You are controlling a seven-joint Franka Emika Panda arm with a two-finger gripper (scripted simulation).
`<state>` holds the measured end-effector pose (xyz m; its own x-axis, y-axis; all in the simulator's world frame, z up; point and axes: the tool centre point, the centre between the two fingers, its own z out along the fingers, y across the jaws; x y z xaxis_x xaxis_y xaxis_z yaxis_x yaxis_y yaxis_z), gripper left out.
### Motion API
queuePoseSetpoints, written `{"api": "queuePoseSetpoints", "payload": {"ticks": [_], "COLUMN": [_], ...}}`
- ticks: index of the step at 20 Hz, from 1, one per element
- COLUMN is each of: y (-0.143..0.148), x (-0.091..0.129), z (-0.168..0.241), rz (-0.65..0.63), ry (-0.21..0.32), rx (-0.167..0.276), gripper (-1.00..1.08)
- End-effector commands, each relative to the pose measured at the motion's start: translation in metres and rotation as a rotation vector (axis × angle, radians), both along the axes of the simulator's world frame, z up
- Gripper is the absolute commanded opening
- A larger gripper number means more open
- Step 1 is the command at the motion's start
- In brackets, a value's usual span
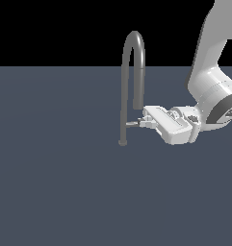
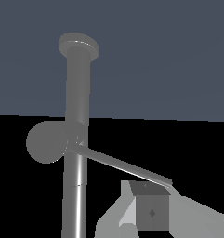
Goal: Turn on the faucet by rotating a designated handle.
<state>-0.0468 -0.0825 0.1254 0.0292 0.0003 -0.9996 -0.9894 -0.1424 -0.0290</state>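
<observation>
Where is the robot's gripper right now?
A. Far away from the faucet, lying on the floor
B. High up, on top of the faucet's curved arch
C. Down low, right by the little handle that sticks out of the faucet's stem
C: in the exterior view the gripper sits low beside the faucet, its tips at the end of the small handle jutting from the stem, well below the arch.

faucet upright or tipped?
Upright. The faucet stem rises straight from its base on the floor; the arch tops it, and the tool is at the handle.
</observation>
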Motion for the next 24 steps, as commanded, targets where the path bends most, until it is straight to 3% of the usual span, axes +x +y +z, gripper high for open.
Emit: {"api": "queuePoseSetpoints", "payload": {"ticks": [1, 11, 12, 24], "y": [0.000, -0.002, 0.000, 0.001], "x": [0.000, -0.009, 0.001, 0.008], "z": [0.000, -0.055, -0.030, -0.081], "rz": [0.000, -0.005, 0.004, -0.004], "ry": [0.000, 0.029, -0.009, 0.028], "rx": [0.000, 0.000, 0.005, 0.000], "gripper": [-1.00, -1.00, -1.00, -1.00]}}
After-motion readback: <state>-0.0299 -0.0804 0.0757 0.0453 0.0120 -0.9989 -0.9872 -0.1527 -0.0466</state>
